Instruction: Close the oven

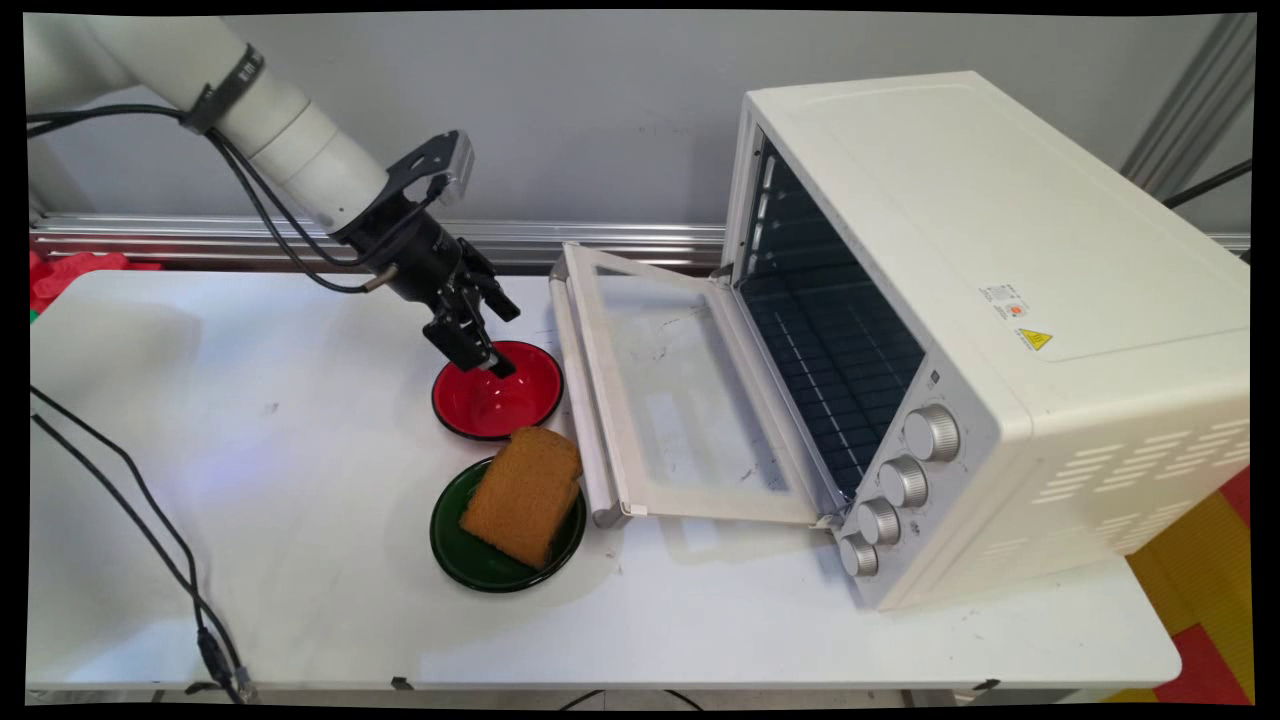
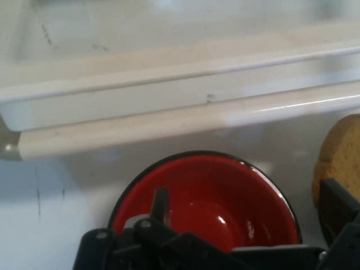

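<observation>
Pincer (image 1: 490, 362) over glossy (round) red bowl (image 1: 497, 391)

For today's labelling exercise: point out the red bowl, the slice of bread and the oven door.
red bowl (image 1: 505, 405), main view, inner base.
slice of bread (image 1: 522, 495), main view, middle of its top face.
oven door (image 1: 680, 400), main view, glass pane.

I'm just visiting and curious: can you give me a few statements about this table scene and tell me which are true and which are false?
1. The oven door is open. True.
2. The bread lies in the red bowl. False: it lies on the green plate; the red bowl holds nothing.
3. The pincer is at the red bowl's far rim. True.
4. The oven has two knobs. False: it has four knobs.
5. The bowl and plate are left of the open door. True.
</observation>
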`<state>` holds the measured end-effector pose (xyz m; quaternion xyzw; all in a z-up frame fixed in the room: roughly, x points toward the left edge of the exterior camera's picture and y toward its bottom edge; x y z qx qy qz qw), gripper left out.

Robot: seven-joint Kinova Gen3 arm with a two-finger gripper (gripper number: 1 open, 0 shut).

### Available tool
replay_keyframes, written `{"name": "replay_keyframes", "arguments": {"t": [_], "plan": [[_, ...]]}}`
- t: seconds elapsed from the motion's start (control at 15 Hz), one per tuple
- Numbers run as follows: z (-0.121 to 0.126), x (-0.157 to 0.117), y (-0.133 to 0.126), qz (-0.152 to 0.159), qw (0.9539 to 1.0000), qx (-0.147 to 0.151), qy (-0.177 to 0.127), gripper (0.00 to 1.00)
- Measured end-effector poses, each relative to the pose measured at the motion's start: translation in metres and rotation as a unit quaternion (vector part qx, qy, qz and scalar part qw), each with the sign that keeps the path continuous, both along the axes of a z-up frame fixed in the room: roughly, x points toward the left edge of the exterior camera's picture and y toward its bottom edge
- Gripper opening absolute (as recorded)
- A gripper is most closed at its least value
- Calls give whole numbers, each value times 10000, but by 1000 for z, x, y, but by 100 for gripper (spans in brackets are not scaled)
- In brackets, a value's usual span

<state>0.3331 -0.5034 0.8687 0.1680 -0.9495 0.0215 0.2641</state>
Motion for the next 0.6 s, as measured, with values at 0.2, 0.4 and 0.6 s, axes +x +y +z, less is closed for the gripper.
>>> {"name": "replay_keyframes", "arguments": {"t": [0.2,0.4,0.6], "plan": [[-3,3,-6,157,9998,103,32,100],[-5,4,-8,243,9995,198,89,0],[-8,7,-8,263,9992,273,113,0]]}}
